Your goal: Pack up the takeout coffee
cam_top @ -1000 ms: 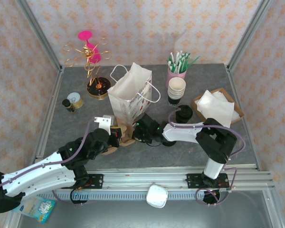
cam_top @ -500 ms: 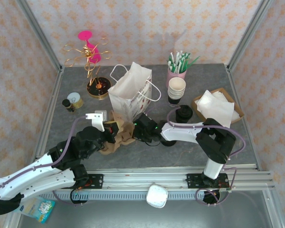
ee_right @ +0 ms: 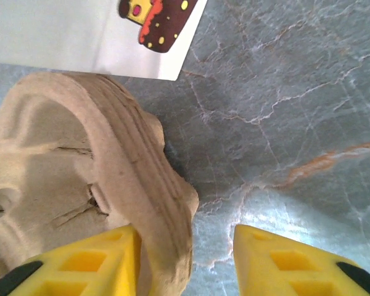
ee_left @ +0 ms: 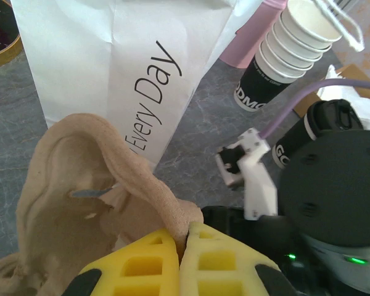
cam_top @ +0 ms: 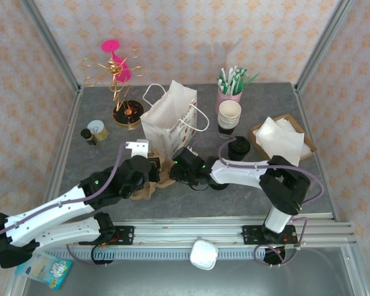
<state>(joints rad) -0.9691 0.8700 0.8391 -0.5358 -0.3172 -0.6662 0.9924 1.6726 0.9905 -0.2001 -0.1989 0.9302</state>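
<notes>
My left end effector (ee_left: 184, 239) was clamped on the rim of the pulp cup carrier (ee_left: 74, 179), paper bag (ee_left: 111, 55) at twelve o'clock, while my right end effector (ee_right: 185, 246) stood open around that rim.

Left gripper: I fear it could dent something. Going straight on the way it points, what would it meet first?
The left gripper, shut on the beige moulded-pulp cup carrier, would push that into the white paper bag printed "Every Day" first; the gap looks short, but depth is unclear.
</notes>
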